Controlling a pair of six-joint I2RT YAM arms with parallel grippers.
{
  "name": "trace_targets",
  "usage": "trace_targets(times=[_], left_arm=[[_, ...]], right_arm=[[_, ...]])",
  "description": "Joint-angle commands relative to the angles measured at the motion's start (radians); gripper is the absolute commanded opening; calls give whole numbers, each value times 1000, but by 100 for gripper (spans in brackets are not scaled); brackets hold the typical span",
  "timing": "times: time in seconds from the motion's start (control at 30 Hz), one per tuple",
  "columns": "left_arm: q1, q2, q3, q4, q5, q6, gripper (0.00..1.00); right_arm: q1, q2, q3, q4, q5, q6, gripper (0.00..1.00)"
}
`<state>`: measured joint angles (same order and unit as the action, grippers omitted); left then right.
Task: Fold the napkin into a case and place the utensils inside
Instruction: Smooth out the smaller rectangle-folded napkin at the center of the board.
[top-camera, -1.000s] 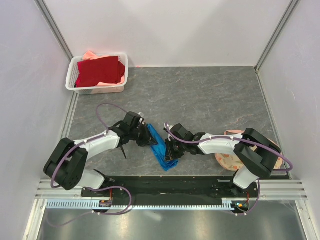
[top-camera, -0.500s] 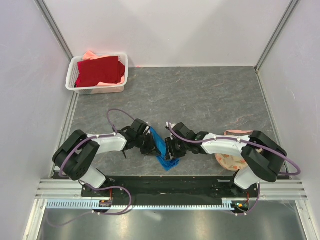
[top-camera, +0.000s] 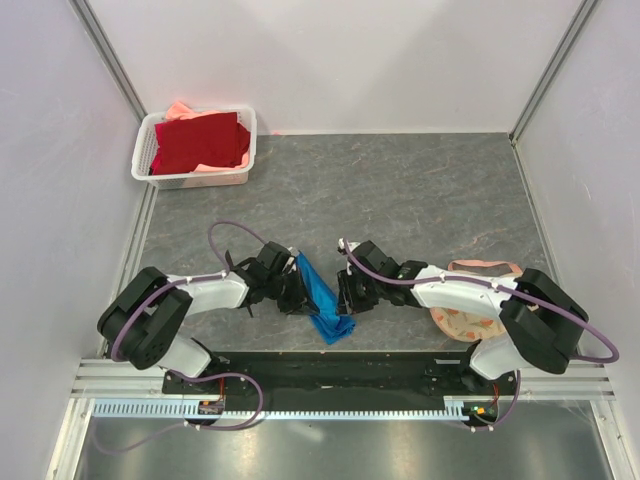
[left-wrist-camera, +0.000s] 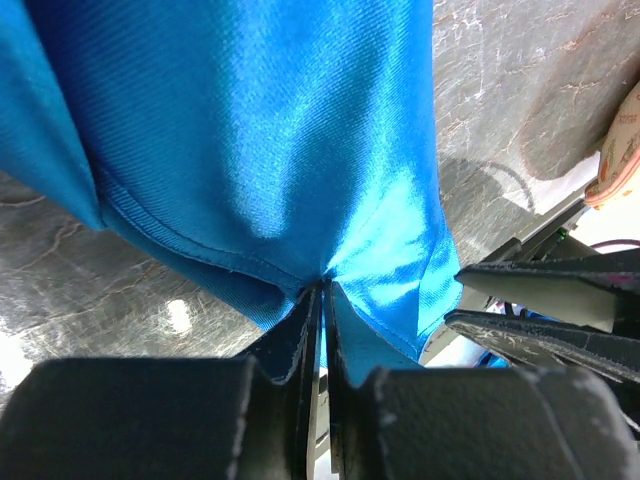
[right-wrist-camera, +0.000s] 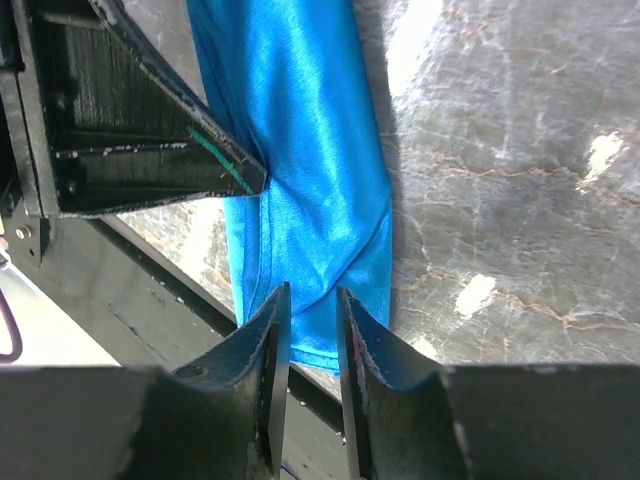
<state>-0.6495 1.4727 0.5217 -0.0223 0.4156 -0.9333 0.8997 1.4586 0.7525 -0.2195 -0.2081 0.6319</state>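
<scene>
Shifted slightly right: napkin; left fingers pinching its fold, right fingers narrow, grip unclear. Folding underway; nothing inserted.

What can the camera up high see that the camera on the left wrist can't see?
Only the high camera shows the white basket with the red cloth in the far left corner, and the whole left arm and right arm. Only the left wrist camera shows, close up, the left gripper pinched shut on the stitched edge of the blue napkin. Both show the napkin and the grey table.
</scene>
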Motion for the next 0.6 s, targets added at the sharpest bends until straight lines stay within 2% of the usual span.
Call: trace_targets(times=[0.0, 0.3, 0.43, 0.57], left_arm=[[-1, -17, -22, -41, -51, 14, 11], [13, -202, 20, -131, -98, -41, 27], [28, -274, 14, -186, -110, -61, 24], [30, -272, -26, -185, -110, -97, 17]], right_arm=[[44, 9, 59, -13, 28, -37, 32], [108, 97, 183, -133, 79, -138, 43], [113, 140, 220, -169, 84, -178, 45], [120, 172, 237, -176, 79, -198, 48]])
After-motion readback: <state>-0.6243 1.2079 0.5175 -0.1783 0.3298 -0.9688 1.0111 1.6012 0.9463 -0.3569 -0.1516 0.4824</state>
